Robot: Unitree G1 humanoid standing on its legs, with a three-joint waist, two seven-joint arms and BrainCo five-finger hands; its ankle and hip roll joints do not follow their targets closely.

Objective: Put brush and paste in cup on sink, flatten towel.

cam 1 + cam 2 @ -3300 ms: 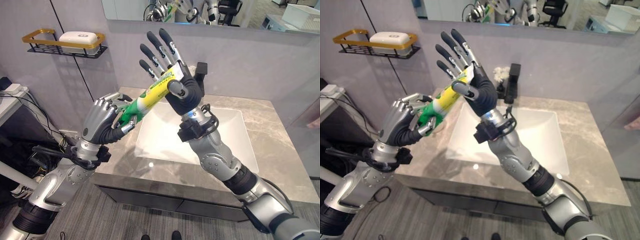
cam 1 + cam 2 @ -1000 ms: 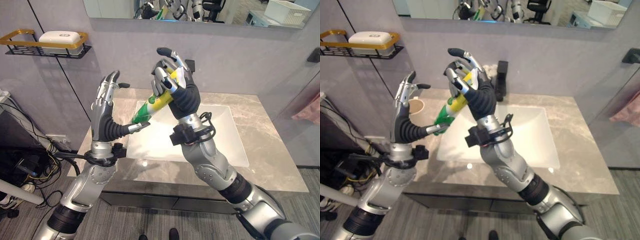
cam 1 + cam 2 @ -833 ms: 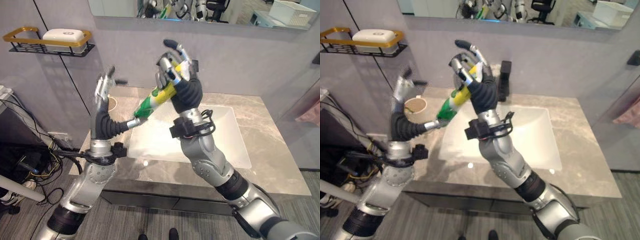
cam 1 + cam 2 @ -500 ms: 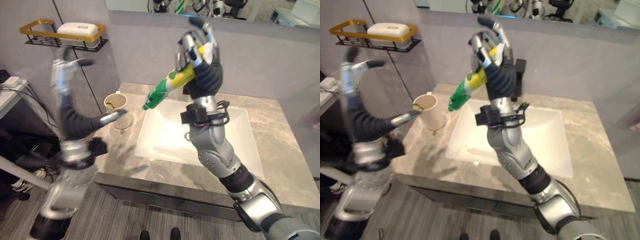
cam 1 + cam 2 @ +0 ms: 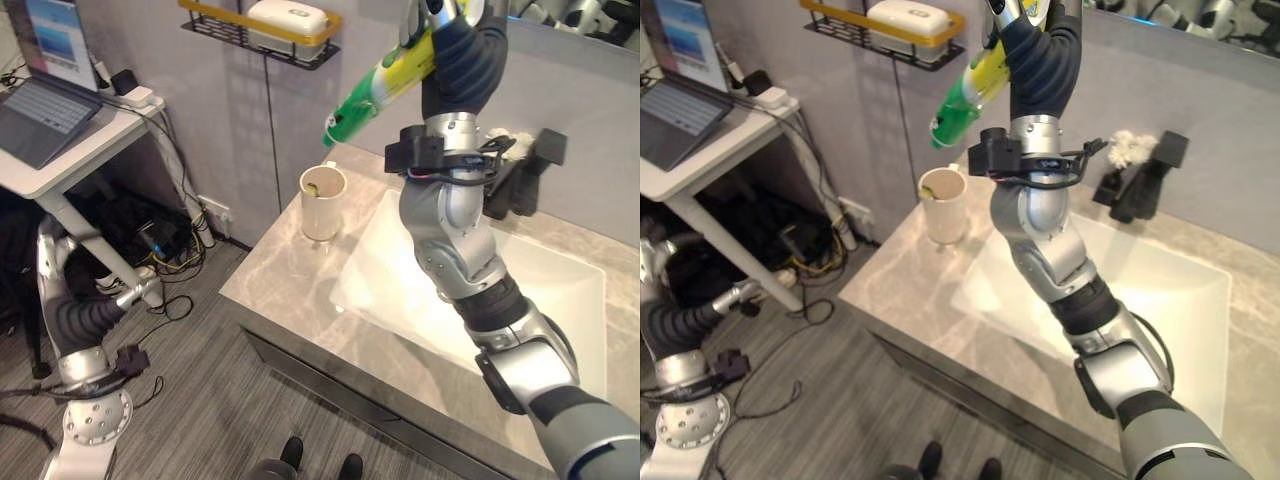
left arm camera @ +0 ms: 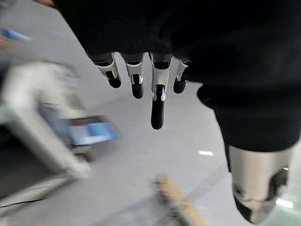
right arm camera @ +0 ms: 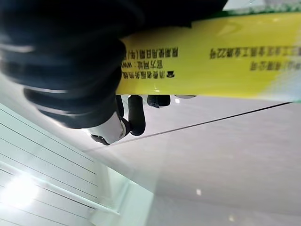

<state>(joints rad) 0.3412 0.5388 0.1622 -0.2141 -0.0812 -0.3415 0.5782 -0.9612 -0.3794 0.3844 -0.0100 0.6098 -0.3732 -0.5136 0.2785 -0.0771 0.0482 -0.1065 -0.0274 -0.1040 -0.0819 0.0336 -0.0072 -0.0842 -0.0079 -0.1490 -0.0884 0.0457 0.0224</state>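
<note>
The toothpaste tube (image 5: 385, 88) is gripped in the right hand (image 5: 455, 40) near the top of the frame, right of centre. The fingers are curled round the yellow upper part of the tube, as is confirmed in the right wrist view, where the glossy yellow printed surface (image 7: 211, 61) is crossed by the dark ribbed cover.

The long axis of the tube is slanted, with the green capped end pointed down and to the left. The cup (image 5: 322, 203) is located below that end, on the left part of the countertop (image 5: 290, 290), just left of the white basin (image 5: 480, 290). A clear vertical gap is seen between cap and cup mouth. The right hand is much the nearer to the cup; a downward move along the tube's axis is judged to be required.

The cup is a plain cream cylinder with an open mouth. The countertop is polished grey marbled stone. The tube is of soft, smooth plastic.

The left hand (image 6: 155, 89) is seen with relaxed fingers and nothing held; its arm (image 5: 85, 320) is at the lower left.
</note>
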